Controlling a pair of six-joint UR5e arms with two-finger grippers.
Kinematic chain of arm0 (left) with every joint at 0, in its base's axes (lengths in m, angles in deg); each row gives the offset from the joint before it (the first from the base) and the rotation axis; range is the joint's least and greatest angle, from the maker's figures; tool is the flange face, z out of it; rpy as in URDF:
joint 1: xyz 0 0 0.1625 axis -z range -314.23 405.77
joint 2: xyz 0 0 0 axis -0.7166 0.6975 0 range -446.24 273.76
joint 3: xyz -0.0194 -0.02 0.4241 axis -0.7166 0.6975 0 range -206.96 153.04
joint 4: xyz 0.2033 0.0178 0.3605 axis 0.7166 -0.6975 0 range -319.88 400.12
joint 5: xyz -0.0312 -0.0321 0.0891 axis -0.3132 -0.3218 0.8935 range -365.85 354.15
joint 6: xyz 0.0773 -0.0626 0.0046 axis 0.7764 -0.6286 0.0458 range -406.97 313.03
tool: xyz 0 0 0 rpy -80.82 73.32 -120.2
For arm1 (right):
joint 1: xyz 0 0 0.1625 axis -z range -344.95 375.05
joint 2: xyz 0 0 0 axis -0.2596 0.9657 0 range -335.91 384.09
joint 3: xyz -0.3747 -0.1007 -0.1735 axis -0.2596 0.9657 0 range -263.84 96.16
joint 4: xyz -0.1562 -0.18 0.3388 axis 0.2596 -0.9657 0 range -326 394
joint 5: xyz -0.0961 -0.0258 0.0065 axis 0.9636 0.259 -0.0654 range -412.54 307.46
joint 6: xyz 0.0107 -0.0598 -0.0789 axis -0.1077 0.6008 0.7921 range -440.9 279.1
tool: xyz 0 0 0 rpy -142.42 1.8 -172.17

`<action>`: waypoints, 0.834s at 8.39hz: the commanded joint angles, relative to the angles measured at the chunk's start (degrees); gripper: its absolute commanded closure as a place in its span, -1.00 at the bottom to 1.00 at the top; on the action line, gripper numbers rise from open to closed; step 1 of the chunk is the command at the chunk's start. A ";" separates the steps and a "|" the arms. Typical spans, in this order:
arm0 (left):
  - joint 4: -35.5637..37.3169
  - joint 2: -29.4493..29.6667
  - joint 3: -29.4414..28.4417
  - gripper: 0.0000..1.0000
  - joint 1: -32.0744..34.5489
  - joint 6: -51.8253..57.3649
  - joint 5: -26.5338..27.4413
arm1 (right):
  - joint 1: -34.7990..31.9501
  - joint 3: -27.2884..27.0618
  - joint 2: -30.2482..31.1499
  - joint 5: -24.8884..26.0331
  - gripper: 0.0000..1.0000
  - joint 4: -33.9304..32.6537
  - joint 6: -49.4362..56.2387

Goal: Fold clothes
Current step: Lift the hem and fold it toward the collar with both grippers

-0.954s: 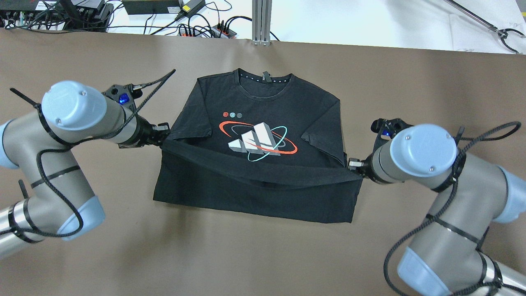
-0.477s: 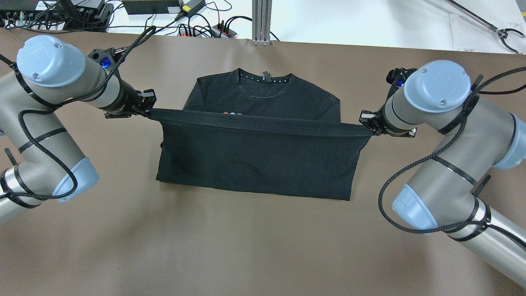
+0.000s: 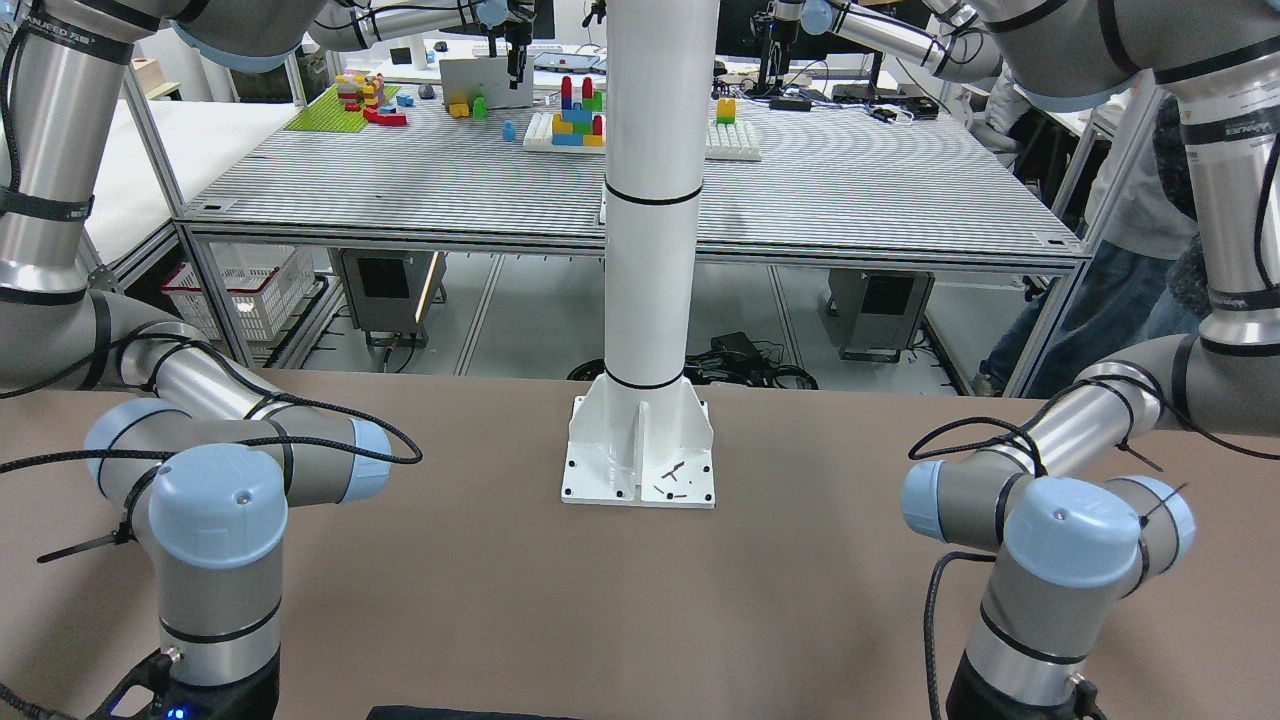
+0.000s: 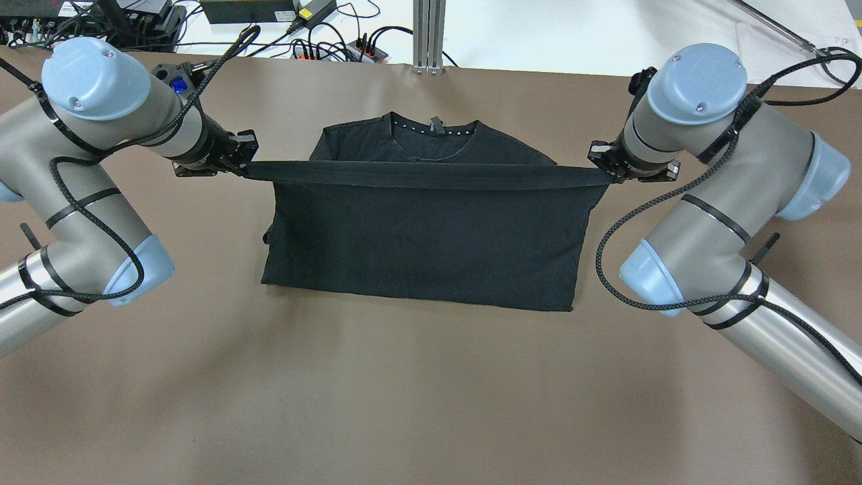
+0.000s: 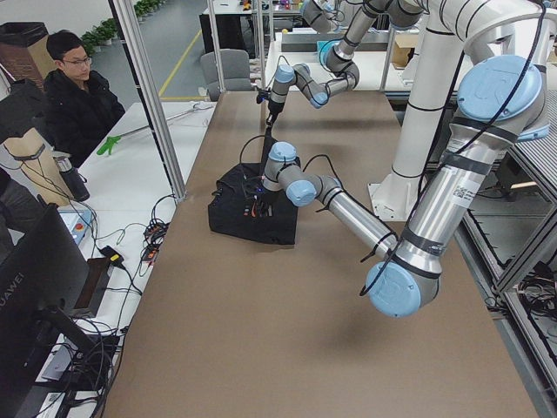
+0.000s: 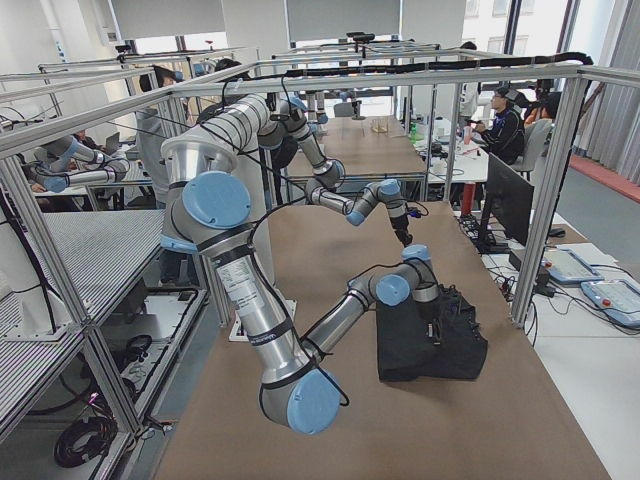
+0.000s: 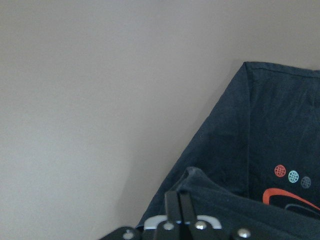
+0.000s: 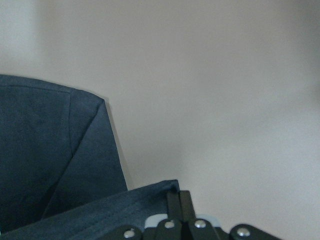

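Observation:
The clothes are one black T-shirt (image 4: 424,236) lying on the brown table, collar (image 4: 434,128) at the far side. Its bottom hem (image 4: 424,175) is lifted and stretched taut between both grippers, folded back over the chest. My left gripper (image 4: 246,167) is shut on the hem's left corner, my right gripper (image 4: 601,170) on its right corner. The left wrist view shows shut fingers (image 7: 174,207) pinching cloth, with the printed dots (image 7: 292,175) beneath. The right wrist view shows shut fingers (image 8: 178,202) on the hem corner. The shirt also shows in the exterior left view (image 5: 252,209).
The white pillar base (image 3: 640,455) stands at the robot side of the table. Cables and power strips (image 4: 337,47) and an aluminium post (image 4: 428,34) lie beyond the far edge. A seated person (image 5: 74,87) is beside the table.
Both grippers have carried the hem away from the robot toward the collar. The folded layer now covers the printed logo that showed a second ago.

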 commanded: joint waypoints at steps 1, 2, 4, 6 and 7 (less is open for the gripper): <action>-0.06 4.96 -6.48 1.00 1.98 2.49 -0.15 | -1.16 7.00 -3.33 0.07 1.00 3.21 1.88; -0.93 7.50 -10.68 1.00 1.98 2.67 -0.06 | -1.16 8.84 -3.85 0.07 1.00 4.09 2.06; -6.28 10.33 -18.08 1.00 2.33 2.67 -0.06 | -1.16 14.63 -5.26 0.07 1.00 8.90 2.06; -11.12 12.53 -24.59 1.00 2.33 3.11 0.02 | -1.07 20.35 -6.14 0.07 1.00 15.24 1.71; -12.18 12.71 -25.57 1.00 2.33 3.11 0.28 | -0.98 21.50 -6.49 0.07 1.00 15.52 1.71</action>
